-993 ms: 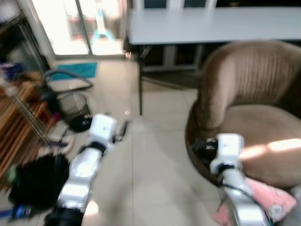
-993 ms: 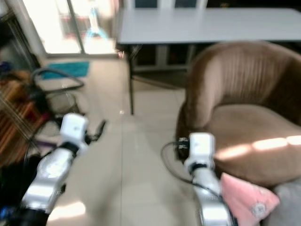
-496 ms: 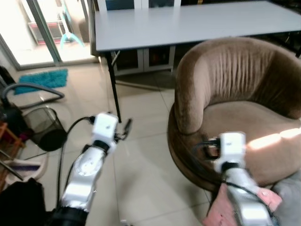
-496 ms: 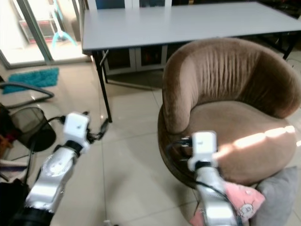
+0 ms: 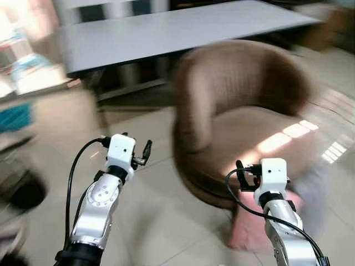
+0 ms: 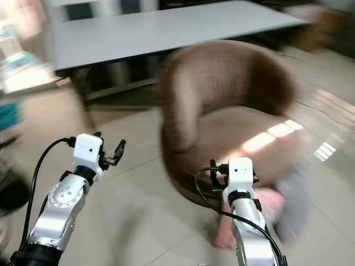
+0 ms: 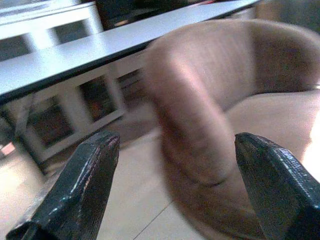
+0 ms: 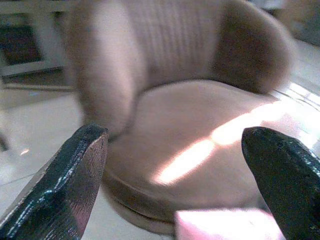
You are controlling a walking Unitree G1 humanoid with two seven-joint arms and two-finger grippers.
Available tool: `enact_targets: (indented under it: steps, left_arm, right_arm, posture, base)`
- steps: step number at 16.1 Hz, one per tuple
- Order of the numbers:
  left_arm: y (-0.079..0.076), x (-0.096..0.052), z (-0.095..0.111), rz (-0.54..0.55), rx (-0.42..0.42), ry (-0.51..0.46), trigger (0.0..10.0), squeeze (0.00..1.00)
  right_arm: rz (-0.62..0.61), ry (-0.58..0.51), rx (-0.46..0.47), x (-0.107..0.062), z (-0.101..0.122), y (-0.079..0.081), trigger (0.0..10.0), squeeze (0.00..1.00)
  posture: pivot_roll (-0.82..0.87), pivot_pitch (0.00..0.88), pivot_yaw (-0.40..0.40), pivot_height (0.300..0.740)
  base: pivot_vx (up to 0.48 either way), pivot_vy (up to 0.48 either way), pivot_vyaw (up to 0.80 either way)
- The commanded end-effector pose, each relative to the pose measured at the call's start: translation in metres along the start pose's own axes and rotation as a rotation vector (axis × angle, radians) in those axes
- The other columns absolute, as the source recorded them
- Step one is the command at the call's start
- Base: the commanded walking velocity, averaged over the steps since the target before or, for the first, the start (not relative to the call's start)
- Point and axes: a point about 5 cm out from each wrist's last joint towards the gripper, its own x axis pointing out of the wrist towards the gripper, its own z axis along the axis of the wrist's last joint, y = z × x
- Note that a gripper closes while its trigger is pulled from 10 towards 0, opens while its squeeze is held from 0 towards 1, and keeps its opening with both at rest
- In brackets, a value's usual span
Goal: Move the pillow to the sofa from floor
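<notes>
A pink pillow (image 5: pixel 248 223) lies on the tiled floor at the foot of a round brown armchair (image 5: pixel 238 105), with a grey pillow (image 5: pixel 314 195) beside it on the right. The head views are blurred by motion. My left gripper (image 5: pixel 146 152) is held up over bare floor to the left of the chair, open and empty. Raised in front of the chair's base, just above the pink pillow (image 8: pixel 225 225), my right gripper (image 5: pixel 242 174) is also open with nothing between its fingers (image 8: pixel 75 180). The left wrist view looks at the chair's side (image 7: pixel 195 120).
A long grey table (image 5: pixel 166 30) stands behind the armchair. Dark blurred objects sit on the floor at the far left (image 5: pixel 25 191). Sunlight stripes fall on the chair seat (image 5: pixel 277 138) and on the tiles to the right. Open tiled floor (image 5: pixel 155 221) lies between my arms.
The whole picture has slid left, so the camera has turned right; the armchair now sits nearer the middle. Both arms keep the same raised pose with fingers open.
</notes>
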Motion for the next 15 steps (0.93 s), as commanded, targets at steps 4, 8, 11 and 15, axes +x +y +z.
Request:
enact_targets:
  steps: [4,8,11,15]
  left_arm:
    - [-0.002,0.013,0.007,-0.051,0.024,-0.014,10.0,0.0]
    - [-0.005,0.018,0.007,-0.053,-0.019,-0.012,10.0,0.0]
    - [-0.003,0.009,-0.002,0.006,-0.047,0.004,10.0,0.0]
    - [0.007,-0.005,-0.007,0.058,-0.037,0.009,10.0,0.0]
  right_arm:
    - [-0.057,0.008,0.025,-0.003,-0.001,-0.003,10.0,0.0]
    - [-0.082,0.046,0.015,-0.01,-0.007,-0.007,10.0,0.0]
    - [-0.007,0.085,-0.031,-0.008,-0.012,-0.004,10.0,0.0]
    - [0.1,0.097,-0.076,-0.001,-0.012,0.001,10.0,0.0]
  posture:
    - [-0.07,0.0,0.104,0.74]
    - [-0.1,0.002,0.114,0.74]
    - [-0.09,0.008,0.062,0.74]
    - [-0.05,0.014,0.009,0.74]
  base:
    - [0.0,0.0,-0.8]
    - [0.0,0.0,-0.8]
    - [0.0,0.0,-0.8]
    - [0.0,0.0,-0.6]
